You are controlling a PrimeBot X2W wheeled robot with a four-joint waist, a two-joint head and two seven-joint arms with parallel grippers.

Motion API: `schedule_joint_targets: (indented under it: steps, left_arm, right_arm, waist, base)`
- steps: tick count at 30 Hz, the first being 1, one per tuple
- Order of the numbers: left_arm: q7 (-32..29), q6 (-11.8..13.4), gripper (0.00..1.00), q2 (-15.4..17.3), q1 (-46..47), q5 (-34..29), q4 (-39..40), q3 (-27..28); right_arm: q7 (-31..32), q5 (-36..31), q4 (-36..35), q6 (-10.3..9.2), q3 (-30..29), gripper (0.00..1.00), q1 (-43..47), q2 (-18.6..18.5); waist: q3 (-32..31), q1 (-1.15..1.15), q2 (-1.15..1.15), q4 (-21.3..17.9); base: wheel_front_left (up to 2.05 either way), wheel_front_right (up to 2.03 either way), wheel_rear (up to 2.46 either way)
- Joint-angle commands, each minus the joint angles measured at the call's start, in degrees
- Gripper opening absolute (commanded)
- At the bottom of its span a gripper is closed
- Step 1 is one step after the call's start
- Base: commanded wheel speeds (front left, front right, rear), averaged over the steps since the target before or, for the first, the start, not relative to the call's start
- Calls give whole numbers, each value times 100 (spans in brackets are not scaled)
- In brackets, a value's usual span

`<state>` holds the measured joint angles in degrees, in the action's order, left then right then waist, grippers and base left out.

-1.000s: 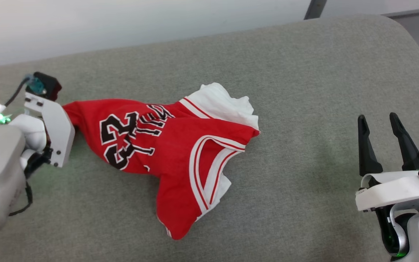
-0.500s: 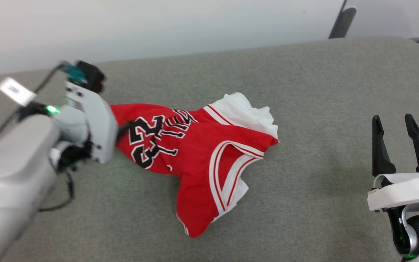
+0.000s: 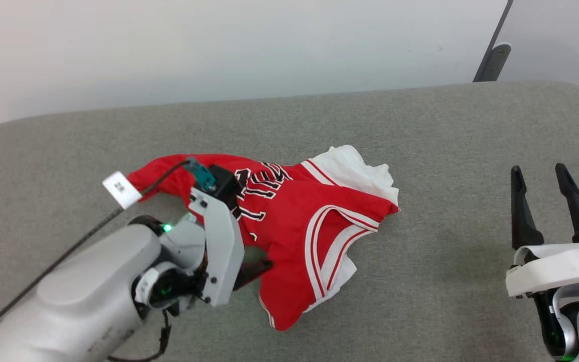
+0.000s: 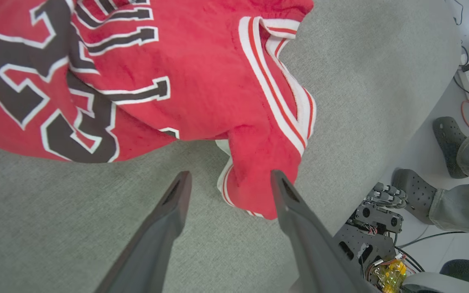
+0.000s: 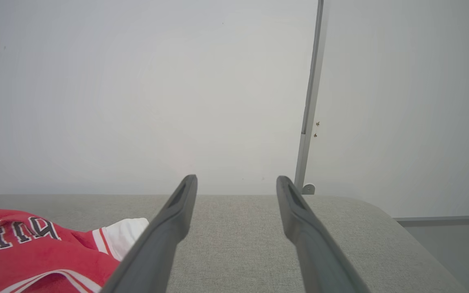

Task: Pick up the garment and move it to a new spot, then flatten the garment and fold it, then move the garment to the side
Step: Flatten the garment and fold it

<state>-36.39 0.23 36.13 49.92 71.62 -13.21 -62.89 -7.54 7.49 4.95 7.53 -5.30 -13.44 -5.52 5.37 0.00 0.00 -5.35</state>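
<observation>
The garment (image 3: 319, 221) is a red jersey with black white-outlined lettering, striped trim and a white sleeve, lying crumpled on the grey padded table (image 3: 420, 125). My left gripper (image 3: 257, 266) reaches in over its near left part, with the wrist covering some of the lettering. In the left wrist view the left gripper (image 4: 230, 175) stands open well above the table, and a corner of the garment (image 4: 169, 81) lies between and beyond its fingertips. My right gripper (image 3: 538, 171) is open at the right, well away from the cloth. The right wrist view shows the right gripper (image 5: 236, 179) with nothing between its fingers and the garment (image 5: 35, 252) low on the left.
A white wall and a slanted metal post (image 3: 490, 55) stand behind the table. Past the table's edge, the left wrist view shows a person's feet in grey shoes (image 4: 446, 138), floor cables and a robot base (image 4: 377, 228).
The head camera has shifted. My left arm has left the garment's left end and swung across to its near side. The garment's left end now lies loose. The right arm stays put.
</observation>
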Motion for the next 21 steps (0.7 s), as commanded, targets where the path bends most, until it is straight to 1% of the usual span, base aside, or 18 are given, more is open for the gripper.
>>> schedule_joint_targets:
  steps: [1,3,6,11,14,16,17,18,20,21]
  left_arm:
    - [-58,93,100,54,-110,-23,123,-45]
    - [-84,129,100,68,-166,-28,174,-82]
    - [72,162,100,45,-318,-129,161,-154]
    - [300,77,100,-30,-468,-281,-205,-264]
    - [387,60,100,-100,-562,-216,-405,-242]
    - [484,-49,100,-188,-614,-83,-600,-173]
    - [527,-102,28,-218,-621,-23,-701,-122]
    - [514,-193,0,-243,-633,28,-784,-122]
    - [571,-318,0,-259,-559,32,-941,-91]
    - [547,-337,0,-275,-548,98,-1015,-62]
  right_arm:
    - [14,-7,-21,-8,44,100,52,-10]
    - [12,14,-14,-8,69,100,40,-15]
    - [2,48,24,-8,109,100,4,-15]
    - [-10,72,52,-9,153,100,-59,-4]
    - [-30,91,77,-9,150,100,-94,-8]
    - [-51,98,89,-8,155,100,-133,-15]
    - [-64,102,95,-9,154,100,-142,-14]
    - [-78,102,103,-8,157,100,-136,-11]
    - [-91,97,126,-8,150,100,-148,-7]
    - [-101,93,129,-8,142,100,-158,-4]
  waist:
    - [22,0,0,-55]
    - [34,0,0,-84]
    - [94,0,0,-216]
    - [173,0,0,-401]
    - [218,0,0,-451]
    - [262,0,0,-493]
    - [279,0,0,-510]
    - [289,0,0,-524]
    - [310,0,0,-549]
    - [315,0,0,-557]
  base:
    - [0,0,0]
    - [0,0,0]
    - [0,0,0]
    - [0,0,0]
    - [0,0,0]
    - [0,0,0]
    - [0,0,0]
    - [0,0,0]
    - [0,0,0]
    - [0,0,0]
